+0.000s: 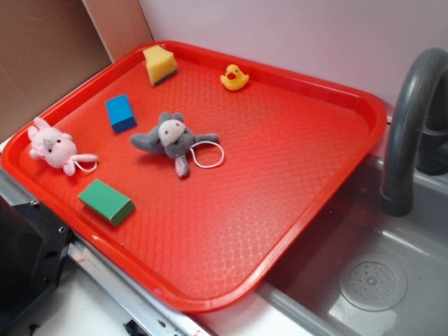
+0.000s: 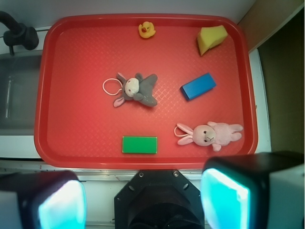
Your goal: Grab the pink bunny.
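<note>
The gripper (image 2: 143, 200) is hanging high above the near edge of the tray (image 2: 95, 143), its two fingers (image 2: 224, 200) standing wide apart with nothing between them — it is holding nothing. In the wrist view the pale pads are framing the bottom of the picture, well clear of every object.

Closest ahead of the gripper, a green block (image 2: 139, 144) is lying flat just inside the tray rim. Ahead and to the right, the bunny (image 2: 209, 134) is lying on its back near the tray's right edge, ears pointing back toward the middle and a thin white loop beside its head; the exterior view is showing it (image 1: 52, 147) close to the rim, untouched. A blue block (image 2: 198, 86) is sitting a little farther ahead of the bunny, near but apart from it. Ahead and slightly left, a grey plush (image 2: 138, 89) is sprawling in the middle of the tray with its own string loop. At the far side, a duck (image 2: 147, 30) and a yellow wedge (image 2: 212, 39) are resting by the rim.

As for progress, nothing appears done yet — the approach itself is still to come. Judging from the layout, the gripper is needing to shift right and forward, descend over the bunny, and close on its body while avoiding the rim.
</note>
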You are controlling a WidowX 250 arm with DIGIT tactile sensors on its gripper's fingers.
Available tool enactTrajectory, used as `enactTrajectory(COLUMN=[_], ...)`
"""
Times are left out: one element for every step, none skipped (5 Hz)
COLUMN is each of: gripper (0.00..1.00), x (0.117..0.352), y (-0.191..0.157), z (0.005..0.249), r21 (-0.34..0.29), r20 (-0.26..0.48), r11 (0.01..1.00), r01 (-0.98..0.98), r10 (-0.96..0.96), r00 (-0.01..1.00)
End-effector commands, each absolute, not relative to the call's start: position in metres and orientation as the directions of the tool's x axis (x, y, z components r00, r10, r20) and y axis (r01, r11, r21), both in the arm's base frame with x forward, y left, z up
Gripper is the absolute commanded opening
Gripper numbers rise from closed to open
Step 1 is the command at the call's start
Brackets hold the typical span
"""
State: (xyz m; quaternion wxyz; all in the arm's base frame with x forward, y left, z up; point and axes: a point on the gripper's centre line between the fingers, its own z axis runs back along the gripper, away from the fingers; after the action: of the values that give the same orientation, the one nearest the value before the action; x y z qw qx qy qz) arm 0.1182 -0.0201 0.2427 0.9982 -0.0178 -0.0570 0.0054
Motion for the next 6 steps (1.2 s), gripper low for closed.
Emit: enactTrajectory(gripper=[1.0,1.0,1.0,1.0,1.0,1.0], x=[0.118,0.143,0.16,0.153,0.138,0.125], y=[-0.02,0.019,0.046,0.078,0.106,0.119], z=[0.243,0.222,0.204,0.185,0.147,0.119], r21=[-0.036,-0.101,-0.109,-0.073,0.003,0.046], r20=[0.114,0.129,0.103,0.096,0.044,0.007], r11=[0.999,0.962,0.867,0.723,0.625,0.65], r01=[-0.009,-0.253,-0.485,-0.687,-0.78,-0.759], r10=[0.013,0.265,0.495,0.691,0.78,0.759], r00=[0.993,0.956,0.863,0.716,0.625,0.651])
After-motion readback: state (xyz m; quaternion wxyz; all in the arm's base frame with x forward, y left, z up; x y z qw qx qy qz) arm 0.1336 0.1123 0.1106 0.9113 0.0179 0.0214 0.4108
